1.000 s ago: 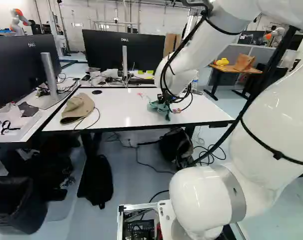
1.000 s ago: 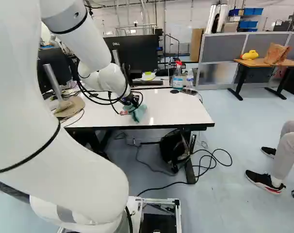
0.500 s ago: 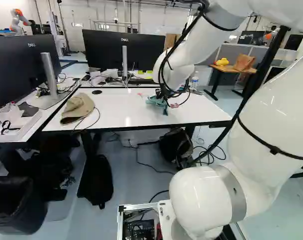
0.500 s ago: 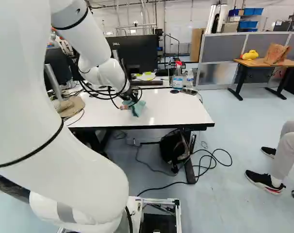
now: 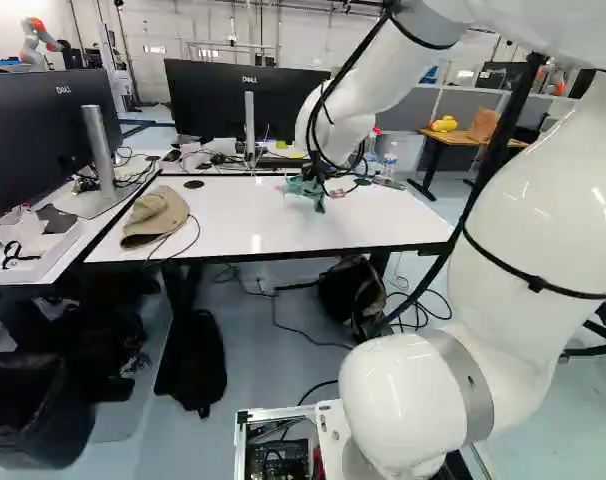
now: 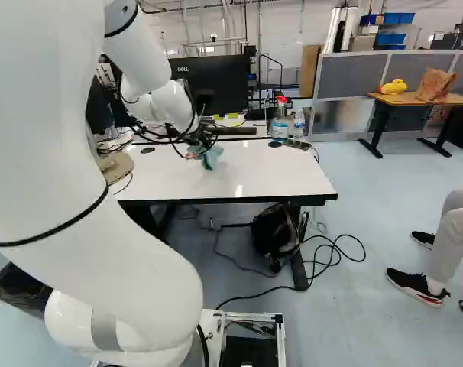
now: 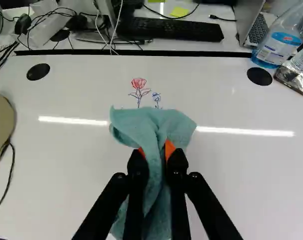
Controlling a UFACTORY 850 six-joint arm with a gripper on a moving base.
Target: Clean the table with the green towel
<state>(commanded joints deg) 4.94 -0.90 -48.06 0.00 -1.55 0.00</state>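
Evidently, towel (image 7: 147,125) in grip, drawn flowers (image 7: 139,90) just ahead

The gripper (image 7: 157,151) pinches the bunched towel between orange pads (image 7: 170,148). Beyond its far edge, the drawn flowers mark the table (image 7: 241,175); wiping them likely calls for a forward push.

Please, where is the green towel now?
In the wrist view, the towel is clamped in the gripper, over the far half of the white table, just short of the drawn red flower.

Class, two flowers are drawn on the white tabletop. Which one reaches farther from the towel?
The red flower: its bloom stands clearly farther out from the green towel than that of the smaller blue flower beside it.
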